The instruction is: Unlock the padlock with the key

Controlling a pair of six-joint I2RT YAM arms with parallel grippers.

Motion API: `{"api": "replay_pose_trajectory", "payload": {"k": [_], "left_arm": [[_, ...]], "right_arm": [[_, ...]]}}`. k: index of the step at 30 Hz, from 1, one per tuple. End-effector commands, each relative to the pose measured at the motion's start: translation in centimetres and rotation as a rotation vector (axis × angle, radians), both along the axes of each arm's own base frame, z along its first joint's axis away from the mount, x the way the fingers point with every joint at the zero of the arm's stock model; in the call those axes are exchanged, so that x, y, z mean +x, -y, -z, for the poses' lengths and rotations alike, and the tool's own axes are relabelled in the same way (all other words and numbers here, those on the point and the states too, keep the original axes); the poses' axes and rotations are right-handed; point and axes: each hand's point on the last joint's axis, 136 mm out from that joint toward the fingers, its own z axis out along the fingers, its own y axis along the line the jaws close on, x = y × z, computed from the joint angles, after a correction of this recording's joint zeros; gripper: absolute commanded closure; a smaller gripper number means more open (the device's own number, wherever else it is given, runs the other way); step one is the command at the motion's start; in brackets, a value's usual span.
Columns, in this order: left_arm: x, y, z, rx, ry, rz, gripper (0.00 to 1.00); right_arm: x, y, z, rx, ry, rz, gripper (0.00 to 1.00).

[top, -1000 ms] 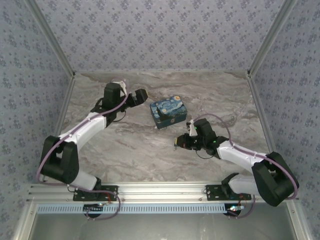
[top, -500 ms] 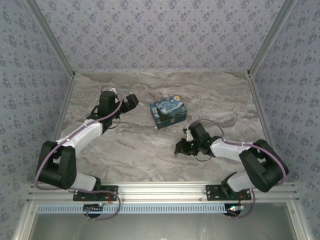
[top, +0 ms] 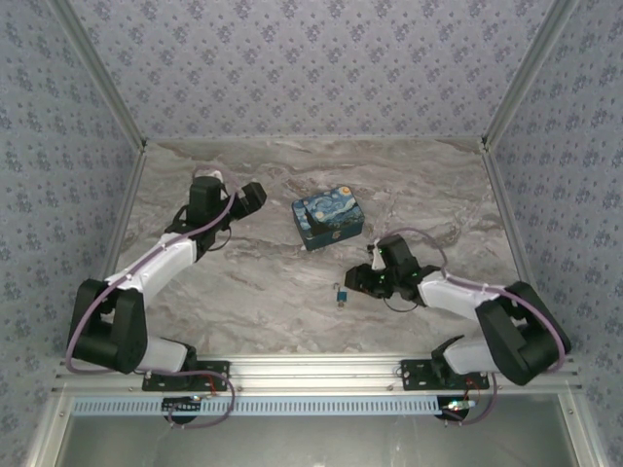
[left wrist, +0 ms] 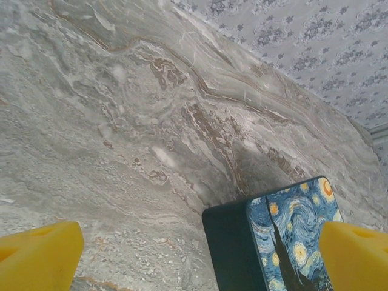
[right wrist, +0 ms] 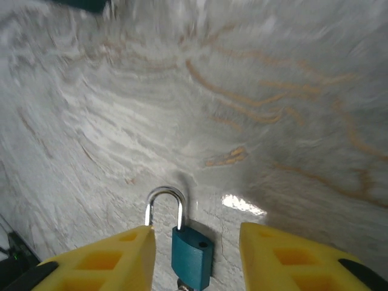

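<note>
Marble table (top: 253,292): one padlock (right wrist: 192,251), one painted box (top: 328,217); left jaws open, right jaws open, empty

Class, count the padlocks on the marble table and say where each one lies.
1. The padlock lies on the table between the parted fingers of the right gripper. Another might be hidden inside the painted box.

White-and-black left arm (top: 161,258) and right arm (top: 453,292): white link shells, black joint housings, lilac cables (top: 91,309) looped alongside, black bases (top: 185,375). Left gripper (left wrist: 200,248), right gripper (right wrist: 197,239): blocky yellow fingers (right wrist: 103,260), right's with rectangular recesses.
</note>
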Motion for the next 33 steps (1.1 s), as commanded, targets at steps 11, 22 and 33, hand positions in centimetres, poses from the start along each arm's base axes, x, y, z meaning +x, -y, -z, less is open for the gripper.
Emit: {"api": "replay_pose_trajectory", "payload": {"k": [11, 22, 33], "left_arm": [[-1.1, -6.5, -6.9, 0.177, 0.224, -0.101, 0.01], [-3.9, -13.3, -8.0, 0.553, 0.392, -0.307, 0.01], [-5.2, -15.1, -1.1, 0.659, 0.229, -0.327, 0.01]], "right_arm": [[3.4, 11.9, -12.2, -0.149, 0.478, 0.290, 0.28], [4.6, 18.7, -16.8, -0.311, 0.748, 0.500, 0.00], [5.3, 23.4, -10.9, -0.703, 0.865, 0.518, 0.00]]}}
